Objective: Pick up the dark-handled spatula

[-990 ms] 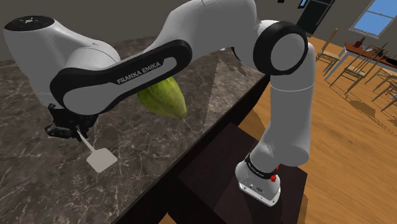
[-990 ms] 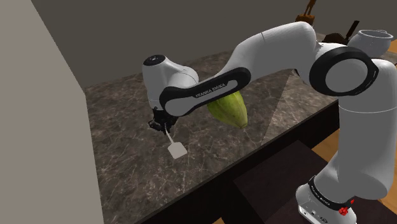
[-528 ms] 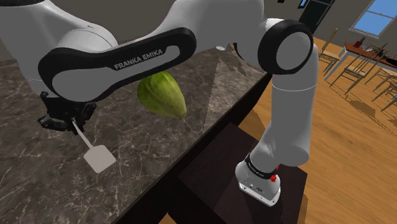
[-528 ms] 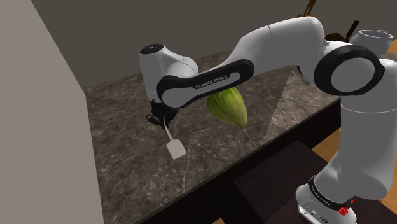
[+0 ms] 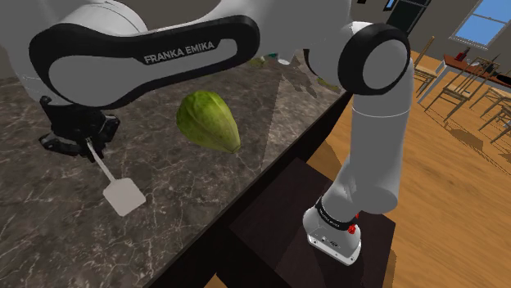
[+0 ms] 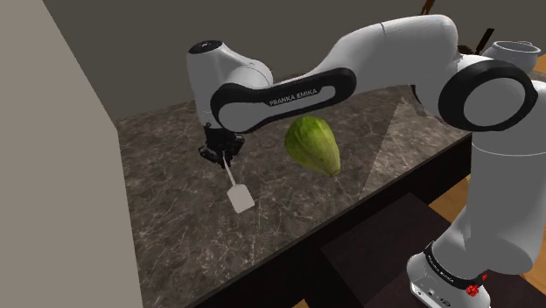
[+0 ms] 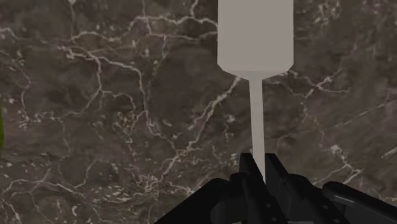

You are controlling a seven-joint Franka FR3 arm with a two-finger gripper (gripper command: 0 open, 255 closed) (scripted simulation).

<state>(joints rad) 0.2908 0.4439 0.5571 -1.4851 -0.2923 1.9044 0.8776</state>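
Spatula (image 5: pixel 123 196), pale grey wherever it shows, hangs slanted from the jaws, which are closed on its upper end and hide the handle. A thin shaft runs down to the flat blade over the bench (image 5: pixel 188 192), a dark stone top with light veins. Whether the blade touches the stone I cannot tell. Just beyond it on the bench lies a green fruit (image 5: pixel 209 121), apart from the spatula. Farther off, past the dark stand (image 5: pixel 274 241), are a wood floor (image 5: pixel 446 217) and chairs (image 5: pixel 463 82).
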